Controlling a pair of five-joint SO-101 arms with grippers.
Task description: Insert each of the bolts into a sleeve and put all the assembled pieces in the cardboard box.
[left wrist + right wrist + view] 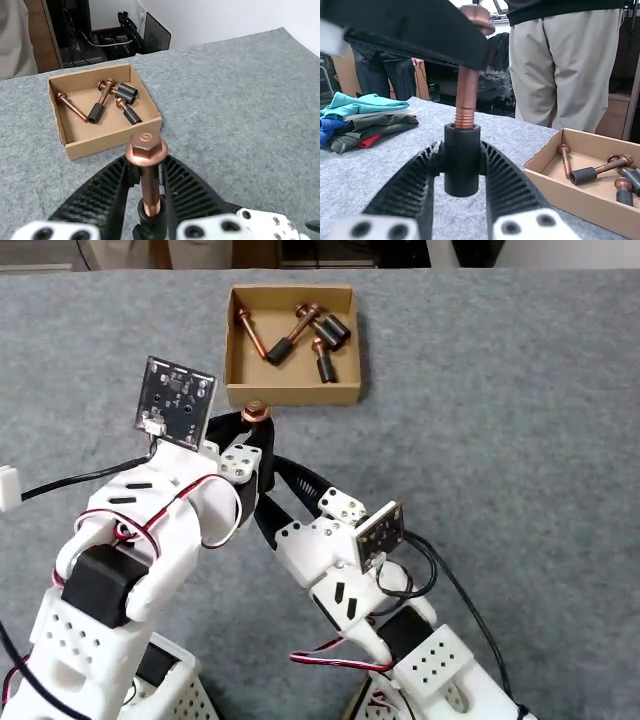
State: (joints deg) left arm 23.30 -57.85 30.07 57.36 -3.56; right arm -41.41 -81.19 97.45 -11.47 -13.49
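My left gripper (146, 169) is clamped on the shaft of a copper bolt (145, 150), just below its hexagonal head. My right gripper (462, 154) is clamped on a black sleeve (462, 172), one finger on each side. In the right wrist view the bolt (468, 92) stands upright and its threaded end enters the open top of the sleeve. Most of the shaft is outside the sleeve.

In the high view the bolt (254, 411) is at upper centre of the frame, just below the front wall of the cardboard box (292, 394). The left gripper (250, 432) is directly under the bolt head. The right gripper (268, 480) meets it from the lower right.

The cardboard box (115, 138) stands on the grey table cover (500, 420) at top centre of the high view. It contains one bare bolt (248, 328) along its left side and three bolt-and-sleeve assemblies (290, 337) to the right of it.
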